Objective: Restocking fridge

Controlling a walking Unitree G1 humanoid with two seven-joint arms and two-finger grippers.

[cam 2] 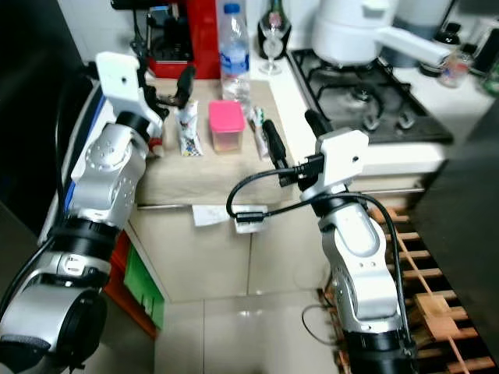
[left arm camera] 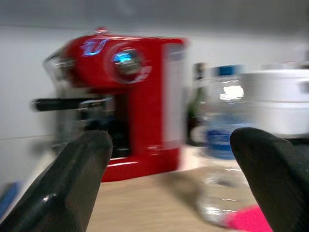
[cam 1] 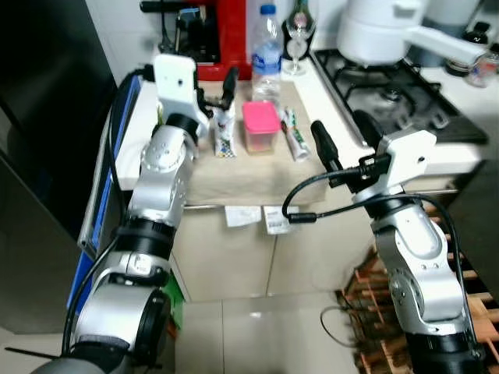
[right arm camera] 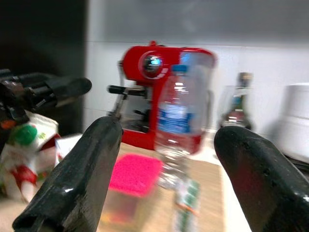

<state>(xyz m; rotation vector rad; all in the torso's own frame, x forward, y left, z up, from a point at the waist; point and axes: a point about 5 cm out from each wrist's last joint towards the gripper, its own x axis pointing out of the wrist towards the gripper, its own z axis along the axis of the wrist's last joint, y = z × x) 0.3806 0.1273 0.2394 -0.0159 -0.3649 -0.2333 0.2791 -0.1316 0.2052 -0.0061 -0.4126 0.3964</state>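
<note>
Gaping wide, both end effectors [left arm camera: 169,179] [right arm camera: 186,176] empty.

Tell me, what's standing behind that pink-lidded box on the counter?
Right behind the pink-lidded box stands a clear water bottle with a blue cap; a red coffee machine stands further back. The bottle's base is hidden.

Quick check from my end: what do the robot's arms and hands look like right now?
Both arms are silver jointed segments with black collars. Each wrist carries a white boxy block. The left hand and right hand each have two long black fingers. Black cables loop along both arms.
</note>
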